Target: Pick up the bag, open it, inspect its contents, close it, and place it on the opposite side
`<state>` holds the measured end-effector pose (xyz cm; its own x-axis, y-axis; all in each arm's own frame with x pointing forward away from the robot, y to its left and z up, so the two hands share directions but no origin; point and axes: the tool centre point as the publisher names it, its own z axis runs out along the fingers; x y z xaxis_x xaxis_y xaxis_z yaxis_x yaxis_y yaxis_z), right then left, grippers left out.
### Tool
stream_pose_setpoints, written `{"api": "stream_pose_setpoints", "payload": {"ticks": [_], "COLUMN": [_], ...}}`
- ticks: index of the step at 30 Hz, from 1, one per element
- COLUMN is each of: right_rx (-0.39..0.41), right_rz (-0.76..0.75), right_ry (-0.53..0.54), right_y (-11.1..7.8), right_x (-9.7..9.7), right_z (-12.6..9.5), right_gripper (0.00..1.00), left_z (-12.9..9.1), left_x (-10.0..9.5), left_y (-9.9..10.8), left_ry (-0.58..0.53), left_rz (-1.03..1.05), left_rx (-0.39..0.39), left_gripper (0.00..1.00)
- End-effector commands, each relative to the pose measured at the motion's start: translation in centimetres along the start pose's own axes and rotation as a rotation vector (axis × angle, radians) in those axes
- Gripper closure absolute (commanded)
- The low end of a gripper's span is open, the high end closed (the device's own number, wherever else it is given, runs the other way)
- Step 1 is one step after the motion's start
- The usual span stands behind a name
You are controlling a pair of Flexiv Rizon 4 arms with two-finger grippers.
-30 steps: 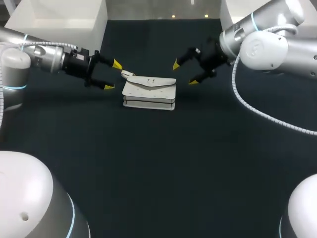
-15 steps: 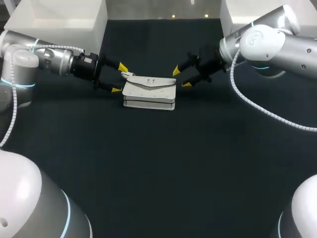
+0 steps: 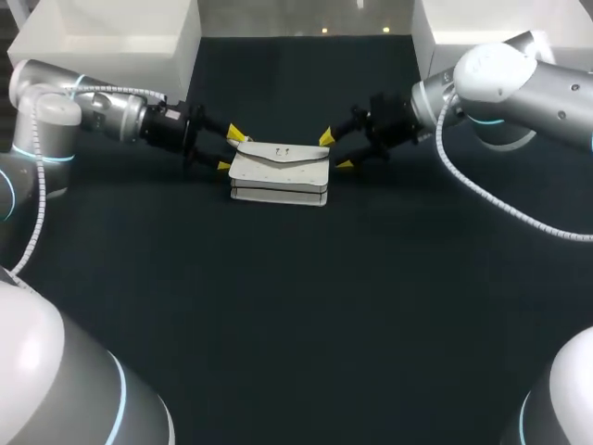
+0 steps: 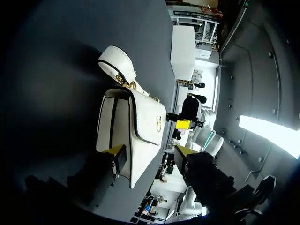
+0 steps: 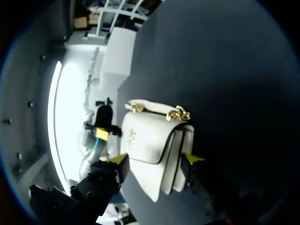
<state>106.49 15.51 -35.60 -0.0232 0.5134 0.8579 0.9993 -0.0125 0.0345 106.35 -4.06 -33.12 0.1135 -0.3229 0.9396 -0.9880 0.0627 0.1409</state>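
Nearest, a dark table (image 3: 296, 306) is seen, and past its middle a small white bag (image 3: 278, 173) is laid flat with its flap uppermost. The flap is edged in a dark line and fastened by a small gold clasp (image 3: 282, 151); stacked white folds are shown along the near edge. A short white strap loop (image 3: 239, 139) is attached by a gold chain (image 5: 178, 114) at the far corner on the left arm's side.

Compared with a second ago, both arms have been brought inward from the sides. The fingers, then well apart from the bag, are now set at its two ends. The bag itself has not been shifted.

The left gripper (image 3: 230, 150) is held wide at the bag's left end, with the strap loop just beside its farther finger. In the left wrist view one finger (image 4: 116, 153) is seen just beside the bag's side and the other stands clear. The right gripper (image 3: 335, 151) is likewise spread wide at the right end, which is straddled without a visible grip.
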Motion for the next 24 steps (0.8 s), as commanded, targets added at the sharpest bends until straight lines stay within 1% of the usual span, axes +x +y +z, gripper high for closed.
{"api": "stream_pose_setpoints", "payload": {"ticks": [1, 5, 8, 11, 13, 16, 21, 23, 24], "right_rx": [0.039, 0.051, 0.061, 0.061, 0.061, 0.059, 0.060, 0.061, 0.059], "right_rz": [0.002, -0.004, -0.004, -0.004, -0.001, 0.008, 0.022, 0.025, 0.028], "right_ry": [0.033, 0.054, 0.067, 0.072, 0.073, 0.072, 0.074, 0.079, 0.083], "right_y": [0.5, 0.2, 0.0, -0.2, -0.3, -0.4, -0.4, -0.5, -0.4], "right_x": [-0.2, -0.1, 0.0, 0.2, 0.2, 0.1, -0.2, -0.2, -0.2], "right_z": [0.4, 0.9, 1.4, 1.6, 1.7, 2.0, 2.6, 2.7, 2.8], "right_gripper": [0.36, 0.40, 0.40, 0.39, 0.38, 0.37, 0.38, 0.41, 0.46], "left_z": [0.2, 0.4, 0.5, 0.6, 0.7, 0.9, 1.0, 1.1, 1.1], "left_x": [-0.4, -0.7, -0.8, -0.9, -1.0, -1.2, -1.7, -1.8, -1.9], "left_y": [-0.3, -0.3, -0.4, -0.5, -0.5, -0.5, -0.7, -0.7, -0.7], "left_ry": [0.006, 0.015, 0.023, 0.030, 0.034, 0.032, 0.041, 0.041, 0.039], "left_rz": [0.000, -0.001, -0.001, -0.004, -0.010, -0.012, -0.019, -0.021, -0.025], "left_rx": [-0.009, -0.009, -0.004, -0.001, 0.000, 0.001, -0.002, -0.002, 0.000], "left_gripper": [0.31, 0.33, 0.37, 0.43, 0.50, 0.52, 0.54, 0.54, 0.55]}}
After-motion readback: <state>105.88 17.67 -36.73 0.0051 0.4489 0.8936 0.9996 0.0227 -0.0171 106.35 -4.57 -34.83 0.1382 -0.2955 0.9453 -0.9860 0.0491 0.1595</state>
